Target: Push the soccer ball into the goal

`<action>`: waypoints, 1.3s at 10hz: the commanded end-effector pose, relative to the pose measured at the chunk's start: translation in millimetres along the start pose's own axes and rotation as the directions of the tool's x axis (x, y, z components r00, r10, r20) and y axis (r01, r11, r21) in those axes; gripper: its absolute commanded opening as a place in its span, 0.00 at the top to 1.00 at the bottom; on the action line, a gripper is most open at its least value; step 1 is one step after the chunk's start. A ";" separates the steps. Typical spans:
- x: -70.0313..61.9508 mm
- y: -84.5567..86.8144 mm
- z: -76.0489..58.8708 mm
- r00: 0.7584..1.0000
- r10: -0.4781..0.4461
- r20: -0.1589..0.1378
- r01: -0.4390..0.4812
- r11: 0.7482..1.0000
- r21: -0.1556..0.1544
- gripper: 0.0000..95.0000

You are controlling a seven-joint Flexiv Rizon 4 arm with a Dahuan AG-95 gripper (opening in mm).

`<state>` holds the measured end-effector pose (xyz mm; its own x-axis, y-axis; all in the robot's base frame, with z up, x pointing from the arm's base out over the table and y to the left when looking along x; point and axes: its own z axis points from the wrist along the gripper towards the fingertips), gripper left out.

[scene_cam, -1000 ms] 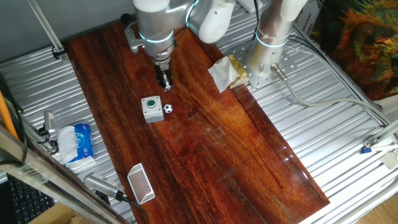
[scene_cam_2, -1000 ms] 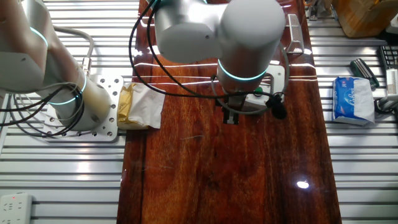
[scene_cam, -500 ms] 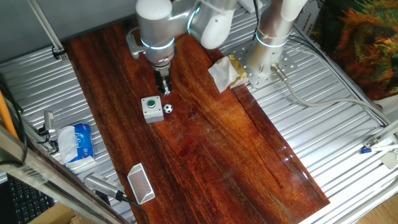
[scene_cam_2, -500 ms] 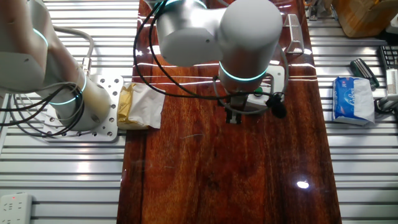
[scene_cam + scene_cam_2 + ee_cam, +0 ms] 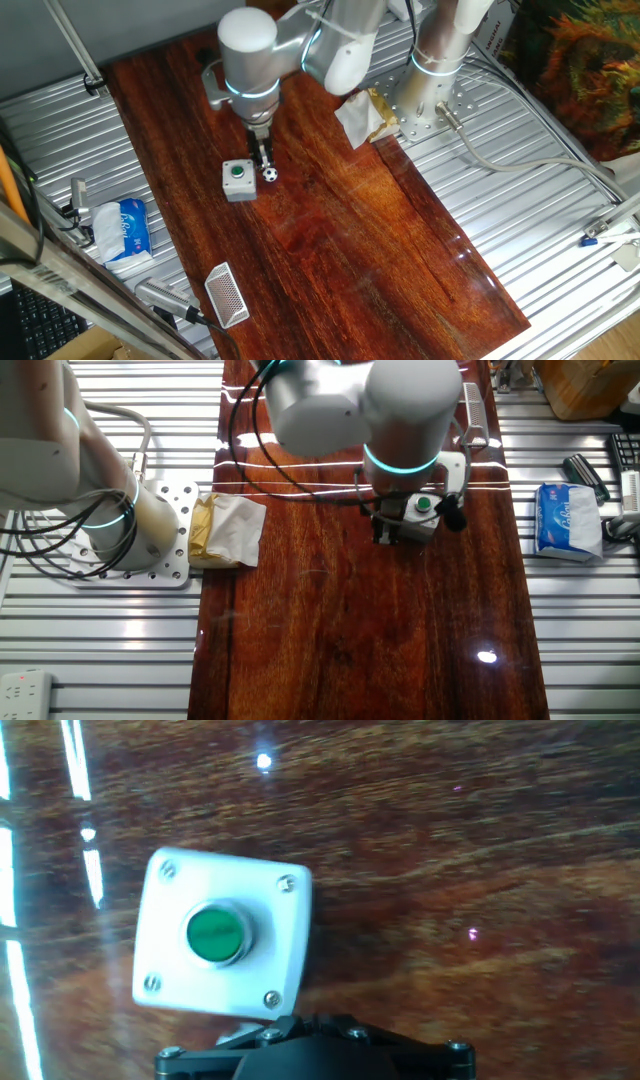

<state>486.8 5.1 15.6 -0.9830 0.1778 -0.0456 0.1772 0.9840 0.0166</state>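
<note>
**Ball not yet in goal; tool down beside it**

You have the soccer ball [image 5: 270, 174] on the table [image 5: 370, 240], touching or just beside the tool [image 5: 265, 163] tip. The goal [image 5: 227, 295] sits well apart from the tool, near the table's end, with nothing in its net; the whole push is still ahead, by my reading. The button box [image 5: 237, 179] lies just on the tool's other side. Finger spacing: closed together.
</note>
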 end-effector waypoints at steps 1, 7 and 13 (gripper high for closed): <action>-6.8 14.0 -6.4 1.000 0.021 -0.004 -0.021 1.000 -0.011 1.00; -10.3 58.0 -2.9 0.996 0.082 -0.015 -0.083 0.993 -0.080 1.00; -8.5 68.6 -2.8 0.997 0.039 -0.065 -0.044 0.996 -0.081 1.00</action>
<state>508.6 71.3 20.8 -0.9686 0.2478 0.0195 0.2468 0.9497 0.1929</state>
